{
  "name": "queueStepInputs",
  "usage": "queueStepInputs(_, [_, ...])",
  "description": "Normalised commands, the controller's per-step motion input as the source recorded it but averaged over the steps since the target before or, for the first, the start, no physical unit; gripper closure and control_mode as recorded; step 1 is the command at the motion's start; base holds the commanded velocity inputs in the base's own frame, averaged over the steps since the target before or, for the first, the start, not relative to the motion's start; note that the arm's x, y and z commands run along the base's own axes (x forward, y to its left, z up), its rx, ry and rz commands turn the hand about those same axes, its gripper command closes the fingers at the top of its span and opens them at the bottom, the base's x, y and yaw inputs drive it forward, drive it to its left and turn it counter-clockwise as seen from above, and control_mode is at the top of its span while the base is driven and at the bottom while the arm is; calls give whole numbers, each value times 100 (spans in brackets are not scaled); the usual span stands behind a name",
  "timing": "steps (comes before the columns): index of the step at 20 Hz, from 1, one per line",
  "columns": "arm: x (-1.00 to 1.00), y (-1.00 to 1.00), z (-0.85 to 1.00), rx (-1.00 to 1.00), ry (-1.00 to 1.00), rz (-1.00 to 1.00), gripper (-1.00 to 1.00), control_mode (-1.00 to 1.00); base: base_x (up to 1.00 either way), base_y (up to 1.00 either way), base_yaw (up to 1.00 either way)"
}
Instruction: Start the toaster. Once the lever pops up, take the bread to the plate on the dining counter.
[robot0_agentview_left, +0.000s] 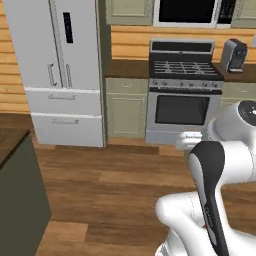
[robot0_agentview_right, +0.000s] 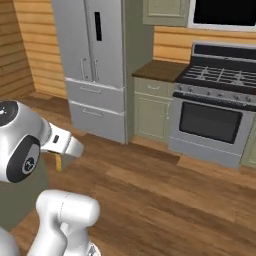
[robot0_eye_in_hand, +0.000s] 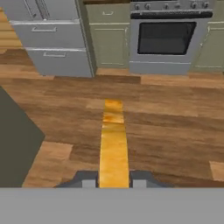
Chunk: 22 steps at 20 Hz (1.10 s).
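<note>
A thin tan-orange slice of bread (robot0_eye_in_hand: 113, 144) points edge-on away from the hand, and my gripper (robot0_eye_in_hand: 113, 179) is shut on its near end. From the right base view the gripper (robot0_agentview_right: 60, 152) hangs over the wooden floor with a bit of bread (robot0_agentview_right: 58, 164) showing below it. The dining counter (robot0_agentview_left: 10, 137), dark brown on top with a grey-green base, stands at the left; its base corner (robot0_eye_in_hand: 15, 144) is left of the bread. A coffee machine sits far off on the worktop right of the stove; the toaster is out of view. The plate is out of view.
A silver fridge (robot0_agentview_left: 62, 70) stands at the back left, with an olive cabinet (robot0_agentview_left: 126, 107) and a stove with an oven door (robot0_agentview_left: 182, 107) to its right. Wooden floor (robot0_agentview_left: 115, 190) stretches between me and them.
</note>
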Motion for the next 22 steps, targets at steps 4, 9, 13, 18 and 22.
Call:
queueStepInputs(4, [0,0,0,0,0,0,100,100,100,-12,38])
queueStepInputs(9, [0,0,0,0,0,0,100,100,100,-29,37])
queueStepInputs(13, [0,0,0,0,0,0,100,100,100,-15,44])
queueStepInputs(18, [0,0,0,0,0,0,100,100,100,-8,52])
queueStepInputs(22, [0,0,0,0,0,0,100,100,100,-11,57])
